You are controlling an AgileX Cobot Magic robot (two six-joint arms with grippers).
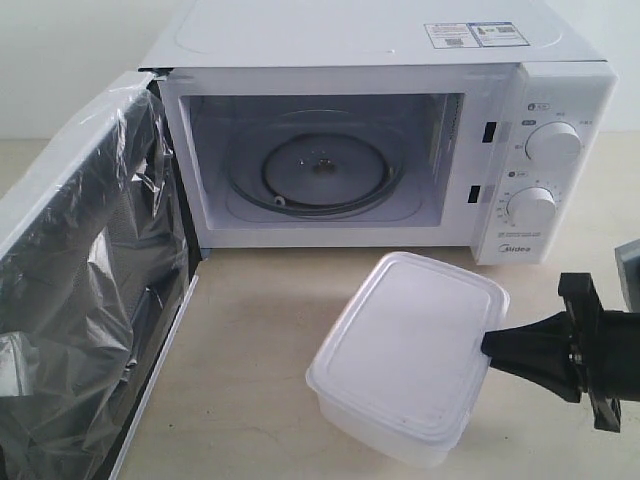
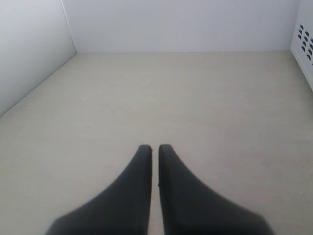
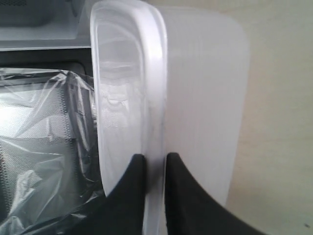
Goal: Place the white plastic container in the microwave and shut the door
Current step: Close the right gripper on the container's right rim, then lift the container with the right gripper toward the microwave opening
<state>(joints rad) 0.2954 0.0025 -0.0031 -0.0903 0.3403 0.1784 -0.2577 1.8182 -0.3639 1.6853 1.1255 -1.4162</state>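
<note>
Here the white plastic container — translucent, round-cornered, with a flat rimmed lid — lies over the pale matte table, just in front of the microwave. The microwave's glass turntable shows beside the open door, which is draped in crinkled clear film. The right gripper pinches the container's rim between black tapered fingers; the left gripper is all but closed, holding nothing.
</note>
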